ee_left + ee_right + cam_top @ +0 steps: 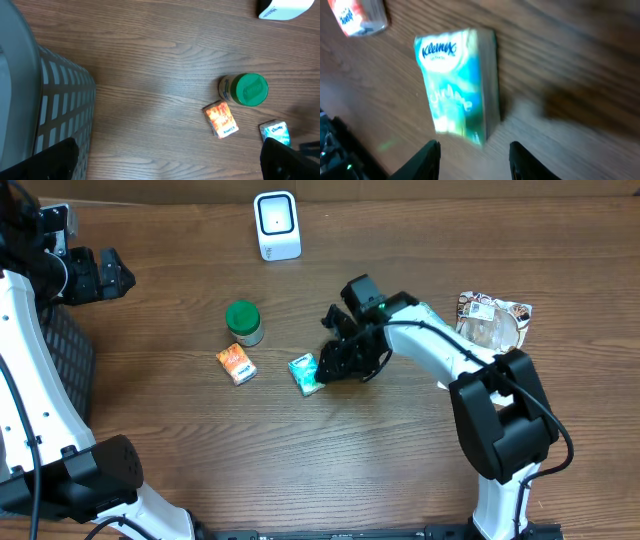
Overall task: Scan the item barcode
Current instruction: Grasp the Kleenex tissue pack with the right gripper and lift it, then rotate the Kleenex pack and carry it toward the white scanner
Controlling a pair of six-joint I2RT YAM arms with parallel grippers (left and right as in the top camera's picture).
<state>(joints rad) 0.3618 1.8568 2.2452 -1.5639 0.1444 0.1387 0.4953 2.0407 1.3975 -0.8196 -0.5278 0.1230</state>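
The tissue pack (304,373), teal and white with the Kleenex name on it, lies flat on the wooden table (180,460), a little to the right of the middle; the orange packet (236,364) lies near it on the left, and the jar with the green lid (243,321) stands just behind this packet; the white scanner (277,225) stands upright at the far edge, well apart from the pack

The right gripper (475,150) is low over the table, just beside the pack; its two fingers (425,160) stand apart and nothing is between them, the pack lies just ahead of the tips

The left gripper (168,150) is over the left side of the table, beside the dark basket (65,110); its jaws are wide apart and hold nothing

A clear plastic package (493,320) lies at the right, behind the right arm (440,355)
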